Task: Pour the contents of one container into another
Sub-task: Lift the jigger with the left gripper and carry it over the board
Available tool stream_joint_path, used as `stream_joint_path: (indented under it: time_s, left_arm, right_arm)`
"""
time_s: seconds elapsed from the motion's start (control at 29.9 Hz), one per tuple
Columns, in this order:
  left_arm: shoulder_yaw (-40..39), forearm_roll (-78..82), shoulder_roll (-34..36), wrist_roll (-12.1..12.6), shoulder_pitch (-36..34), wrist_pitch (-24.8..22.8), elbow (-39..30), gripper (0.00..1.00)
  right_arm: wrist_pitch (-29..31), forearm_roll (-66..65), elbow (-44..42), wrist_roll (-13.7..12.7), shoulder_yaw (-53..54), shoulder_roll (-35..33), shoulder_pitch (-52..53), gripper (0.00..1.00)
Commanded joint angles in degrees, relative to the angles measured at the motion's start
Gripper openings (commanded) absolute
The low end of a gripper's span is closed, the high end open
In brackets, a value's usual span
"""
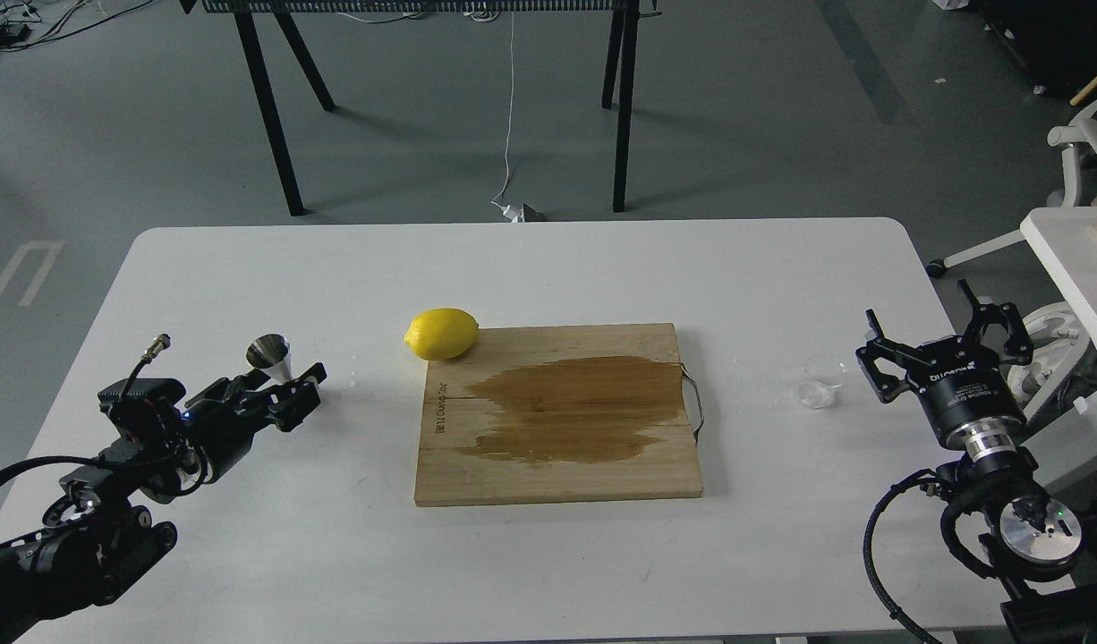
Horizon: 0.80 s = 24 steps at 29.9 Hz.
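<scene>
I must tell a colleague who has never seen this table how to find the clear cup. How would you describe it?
Start at the wooden cutting board in the middle of the white table and look to its right side. There stands the clear cup, just left of the right end effector. It is small, low and transparent, unlike the shiny steel jigger on the far left.

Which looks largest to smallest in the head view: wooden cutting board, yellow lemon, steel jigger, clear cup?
1. Wooden cutting board
2. Yellow lemon
3. Steel hourglass jigger and clear round cup: alike, not ranked.
</scene>
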Motion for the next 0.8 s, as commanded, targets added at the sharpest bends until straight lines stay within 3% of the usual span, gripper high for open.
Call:
stream_joint_path:
  time_s: [0.0, 0.17, 0.77]
  left_arm:
    - [0.0, 0.0, 0.1, 0.0, 0.0, 0.0, 0.1, 0.7]
    - [0.0, 0.1, 0.0, 0.0, 0.0, 0.2, 0.2, 0.52]
    - [1.4, 0.4, 0.2, 0.0, -0.4, 0.2, 1.1, 0.28]
  right_arm:
    - [0.0, 0.0, 0.1, 0.0, 0.0, 0.0, 0.0, 0.99]
    - [0.0, 0.0, 0.1, 0.0, 0.0, 0.1, 0.0, 0.99]
    - [0.0, 0.0, 0.0, 0.1, 0.0, 0.0, 0.0, 0.99]
